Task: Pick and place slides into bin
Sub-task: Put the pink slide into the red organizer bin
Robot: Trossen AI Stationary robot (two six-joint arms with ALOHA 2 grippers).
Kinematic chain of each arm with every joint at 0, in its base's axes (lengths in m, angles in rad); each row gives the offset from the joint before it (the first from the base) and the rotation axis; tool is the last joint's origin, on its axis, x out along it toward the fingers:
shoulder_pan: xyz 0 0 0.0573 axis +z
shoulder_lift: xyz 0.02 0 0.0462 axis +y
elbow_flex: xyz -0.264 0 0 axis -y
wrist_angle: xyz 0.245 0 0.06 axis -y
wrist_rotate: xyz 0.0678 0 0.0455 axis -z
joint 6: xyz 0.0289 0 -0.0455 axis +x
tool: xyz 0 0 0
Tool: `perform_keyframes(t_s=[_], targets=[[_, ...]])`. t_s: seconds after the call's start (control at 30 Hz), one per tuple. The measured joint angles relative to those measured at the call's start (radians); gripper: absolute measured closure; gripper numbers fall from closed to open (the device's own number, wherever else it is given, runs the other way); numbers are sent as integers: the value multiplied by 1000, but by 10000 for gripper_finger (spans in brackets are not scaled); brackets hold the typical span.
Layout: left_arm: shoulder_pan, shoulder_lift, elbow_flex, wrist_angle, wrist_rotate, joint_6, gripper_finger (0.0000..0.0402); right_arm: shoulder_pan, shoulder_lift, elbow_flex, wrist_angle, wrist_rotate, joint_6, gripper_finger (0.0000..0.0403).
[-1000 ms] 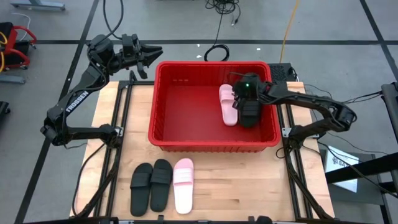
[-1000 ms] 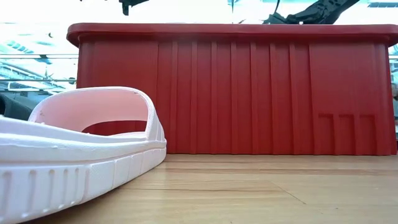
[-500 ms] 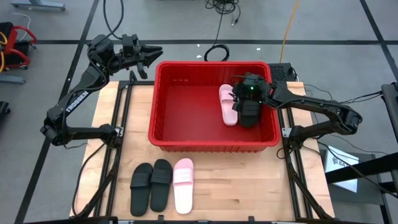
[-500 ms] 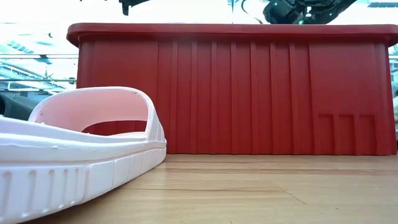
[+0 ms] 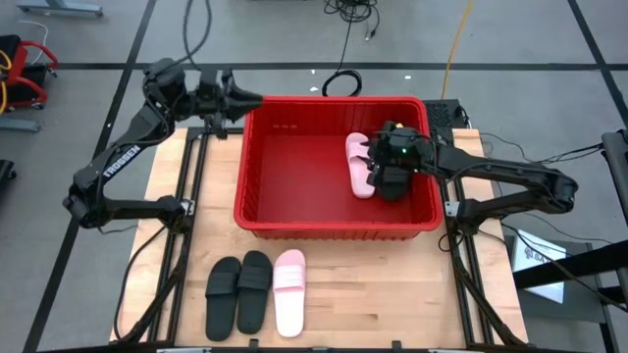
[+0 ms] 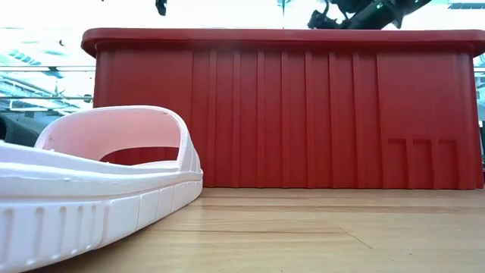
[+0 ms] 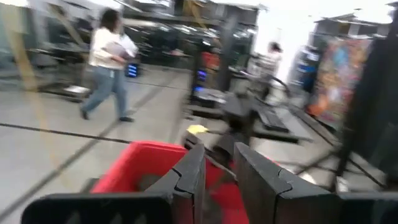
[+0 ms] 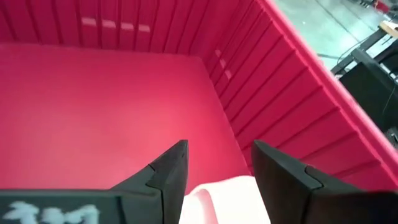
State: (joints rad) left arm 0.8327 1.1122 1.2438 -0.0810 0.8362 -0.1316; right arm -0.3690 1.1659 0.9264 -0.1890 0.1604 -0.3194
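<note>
3 slides (image 5: 253,292) wait on the tabletop (image 5: 392,284) while the right tool (image 5: 378,162), fingers apart and empty, hovers over 2 in the bin (image 5: 294,221) and should lift straight clear of its rim.

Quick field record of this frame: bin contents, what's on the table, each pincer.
bin: red, at the table's centre-back
in bin: one pink slide and a black slide beside it, right half
on table: two black slides and one pink slide, side by side in front of the bin
right pincer: open, empty, over the slides in the bin
left pincer: empty, raised at the bin's back-left corner
slides seen: five
</note>
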Motion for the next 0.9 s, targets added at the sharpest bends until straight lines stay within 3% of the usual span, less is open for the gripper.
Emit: perform_keyframes(t_s=[0.47, 0.9], targets=[[-287, 0, 0, -105, -94, 63, 316, 56, -52, 0, 15, -1, 38, 238], [-692, 0, 0, -245, -469, 132, 316, 106, -52, 0, 13, -1, 99, 241]])
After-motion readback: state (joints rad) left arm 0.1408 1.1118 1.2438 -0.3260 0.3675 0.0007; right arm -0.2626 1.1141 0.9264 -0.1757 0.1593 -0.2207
